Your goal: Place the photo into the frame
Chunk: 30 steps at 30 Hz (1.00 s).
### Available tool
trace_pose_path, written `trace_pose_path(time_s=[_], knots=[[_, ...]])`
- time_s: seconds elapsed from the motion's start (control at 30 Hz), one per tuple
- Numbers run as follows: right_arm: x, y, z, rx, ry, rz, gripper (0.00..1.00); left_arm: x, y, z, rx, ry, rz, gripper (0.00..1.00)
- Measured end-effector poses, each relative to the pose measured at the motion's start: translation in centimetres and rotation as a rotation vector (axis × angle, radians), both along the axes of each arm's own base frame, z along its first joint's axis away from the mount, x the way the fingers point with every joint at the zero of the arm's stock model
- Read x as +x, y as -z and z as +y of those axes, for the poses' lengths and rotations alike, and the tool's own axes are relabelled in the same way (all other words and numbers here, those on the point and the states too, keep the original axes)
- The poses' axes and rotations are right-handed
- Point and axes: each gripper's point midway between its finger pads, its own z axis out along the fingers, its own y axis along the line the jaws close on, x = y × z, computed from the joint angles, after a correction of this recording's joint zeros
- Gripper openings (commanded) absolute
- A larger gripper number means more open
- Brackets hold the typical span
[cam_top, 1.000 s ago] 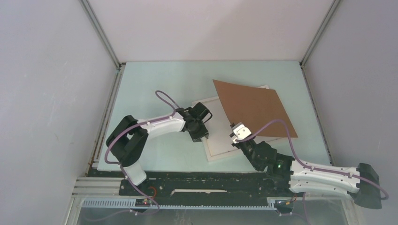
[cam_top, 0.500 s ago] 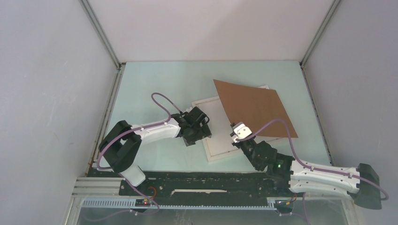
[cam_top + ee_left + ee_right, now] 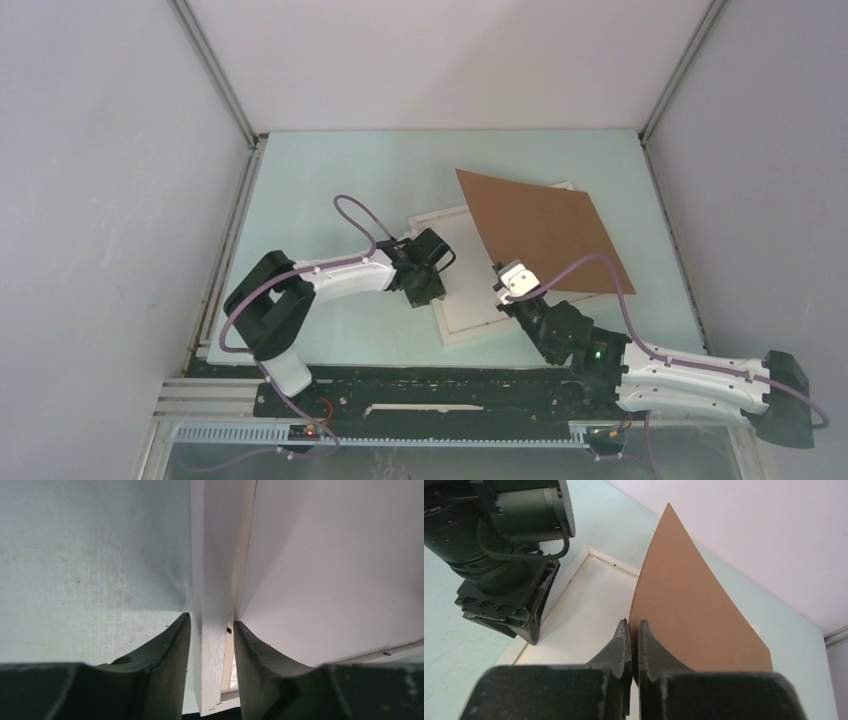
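Frame [image 3: 212,570] lies flat mid-table [image 3: 330,180], skewed. Left gripper [image 3: 211,625] straddles the frame's left rail, one finger on each side. Right gripper [image 3: 634,625] is clamped on the near edge of the brown backing board [image 3: 540,230], which it holds tilted above the frame's right part. White sheet [image 3: 340,570] fills the frame opening; cannot tell whether it is the photo.

I am working in a lab test cell. Plain grey panels [image 3: 100,200] wall in a pale green table [image 3: 340,170], with aluminium rails [image 3: 200,395] along its near edge.
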Motion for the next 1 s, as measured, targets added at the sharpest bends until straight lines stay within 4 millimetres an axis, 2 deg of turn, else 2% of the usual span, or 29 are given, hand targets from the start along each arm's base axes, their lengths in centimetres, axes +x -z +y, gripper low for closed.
trace_pose_path(time_s=[0.07, 0.17, 0.2, 0.33, 0.37, 0.63, 0.67, 0.73, 0.77, 0.8, 0.83, 0.87, 1.0], knots=[[0.0, 0.0, 0.0, -0.001, 0.0, 0.0, 0.0, 0.3, 0.0, -0.1, 0.01, -0.001, -0.001, 0.48], [0.0, 0.0, -0.1, 0.0, 0.0, 0.0, 0.0, 0.3, 0.3, 0.1, 0.033, -0.004, 0.007, 0.44], [0.0, 0.0, -0.1, 0.001, 0.0, 0.0, 0.0, 0.3, 0.3, 0.1, 0.035, -0.004, 0.008, 0.4], [0.0, -0.2, -0.2, 0.006, 0.002, -0.002, 0.0, 0.6, 0.0, -0.3, 0.025, -0.005, 0.002, 0.07], [0.0, -0.2, -0.2, 0.007, 0.002, -0.002, 0.0, 0.7, -0.1, -0.3, 0.027, -0.005, -0.001, 0.01], [0.0, 0.1, -0.2, 0.005, 0.0, 0.003, 0.0, 0.9, -0.2, -0.3, 0.021, -0.01, -0.014, 0.0], [0.0, 0.1, -0.2, 0.006, 0.0, 0.003, 0.0, 0.9, -0.3, -0.3, 0.019, -0.011, -0.021, 0.03], [0.0, 0.1, -0.2, 0.007, 0.0, 0.003, 0.0, 0.9, -0.3, 0.0, 0.026, -0.013, -0.028, 0.43], [0.0, 0.1, -0.2, 0.007, 0.0, 0.003, 0.0, 1.0, -0.3, 0.0, 0.029, -0.013, -0.03, 0.67], [0.0, 0.1, -0.2, 0.007, 0.0, 0.003, 0.0, 1.0, -0.4, 0.1, 0.032, -0.012, -0.033, 0.82], [0.0, 0.1, -0.2, 0.007, 0.0, 0.003, 0.0, 1.1, -0.4, 0.3, 0.039, -0.007, -0.038, 0.9], [0.0, 0.1, -0.2, 0.007, 0.001, 0.003, 0.0, 1.1, -0.5, 0.5, 0.047, 0.002, -0.044, 0.95], [0.0, 0.1, -0.3, 0.008, 0.002, 0.003, 0.0, 2.1, -2.2, 1.1, 0.035, 0.004, -0.1, 0.97]])
